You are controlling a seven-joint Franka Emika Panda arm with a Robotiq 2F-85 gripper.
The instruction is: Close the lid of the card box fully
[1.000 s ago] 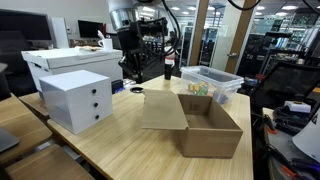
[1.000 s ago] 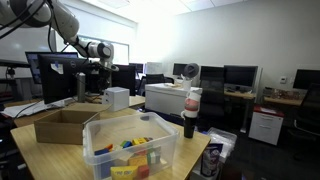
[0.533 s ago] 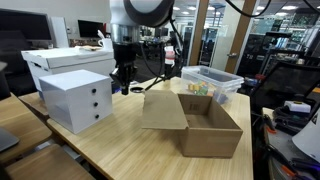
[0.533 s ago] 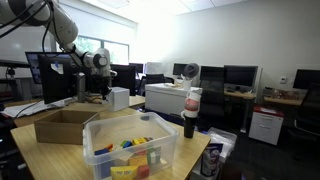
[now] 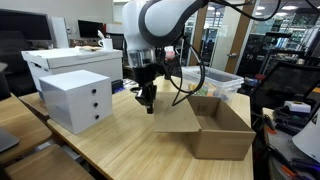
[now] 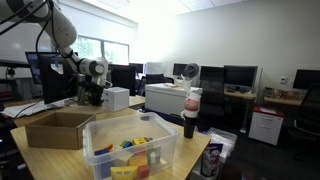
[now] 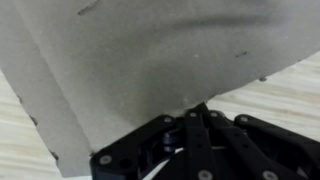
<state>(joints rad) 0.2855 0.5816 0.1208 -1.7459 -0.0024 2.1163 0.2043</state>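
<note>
The brown card box (image 5: 222, 136) stands open on the wooden table; it also shows in an exterior view (image 6: 52, 130). Its lid (image 5: 176, 118) is a plain brown flap folded outward, about level, on the side toward the white drawer unit. No label shows on the lid. My gripper (image 5: 148, 103) points down at the lid's outer edge, and its tip is at the flap. In the wrist view the lid (image 7: 130, 60) fills the upper picture and the black fingers (image 7: 196, 122) are pressed together at its edge, holding nothing.
A white drawer unit (image 5: 76, 98) stands beside the lid's free side. A clear plastic bin (image 5: 212, 82) with coloured items sits behind the box and is near the camera in an exterior view (image 6: 130, 150). A dark bottle (image 6: 190, 112) stands on that table's edge.
The arm has swung from the back of the table forward and down to the lid's outer edge. The box and lid have shifted slightly away from the drawer unit.
</note>
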